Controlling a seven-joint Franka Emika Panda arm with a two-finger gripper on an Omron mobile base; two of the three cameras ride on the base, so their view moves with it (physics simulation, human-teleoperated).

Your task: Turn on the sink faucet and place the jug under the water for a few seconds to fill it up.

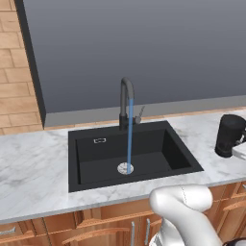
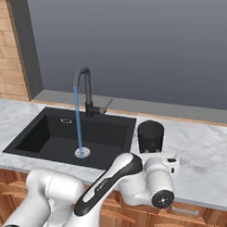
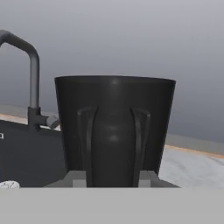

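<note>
Now the end effector pinched the matte black cylindrical jug by its handle on the marble worktop; thin blue water fell into the sink.

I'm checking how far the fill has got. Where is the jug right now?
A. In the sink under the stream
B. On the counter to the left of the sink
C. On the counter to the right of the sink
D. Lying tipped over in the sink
C: the jug stands upright on the counter just right of the sink, while the water falls straight onto the drain with nothing under it.
</note>
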